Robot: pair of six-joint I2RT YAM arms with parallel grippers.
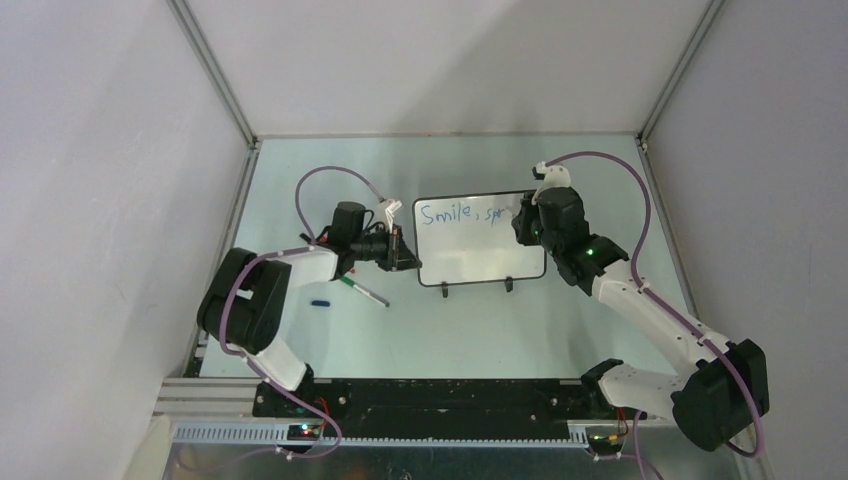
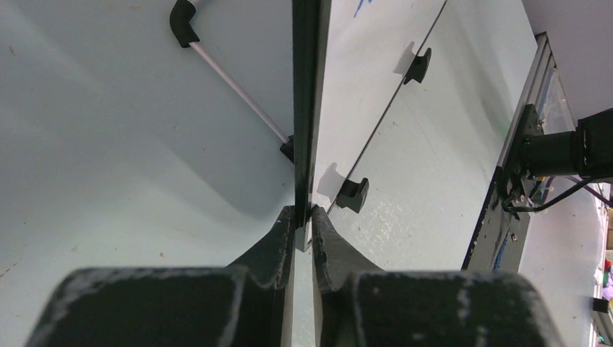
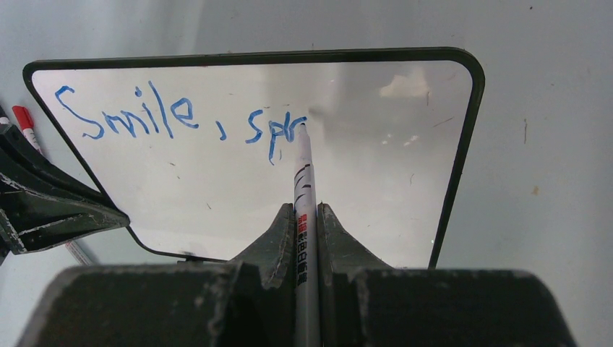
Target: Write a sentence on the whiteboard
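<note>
The whiteboard (image 1: 480, 255) stands on two small black feet mid-table, black-framed and glossy. The sentence (image 1: 465, 214) in blue reads "Smile, spr" along its top line (image 3: 181, 119). My left gripper (image 1: 412, 258) is shut on the board's left edge; in the left wrist view the fingertips (image 2: 304, 213) pinch the thin black frame (image 2: 309, 108) seen edge-on. My right gripper (image 1: 522, 222) is at the board's upper right, shut (image 3: 306, 210) on a white marker (image 3: 303, 173). The marker's tip touches the board at the end of "spr".
A green-capped marker (image 1: 362, 291) and a small blue cap (image 1: 320, 302) lie on the table left of the board, under the left arm. A red-tipped pen (image 3: 22, 119) shows behind the left gripper's fingers (image 3: 50, 202). Enclosure walls close in on three sides.
</note>
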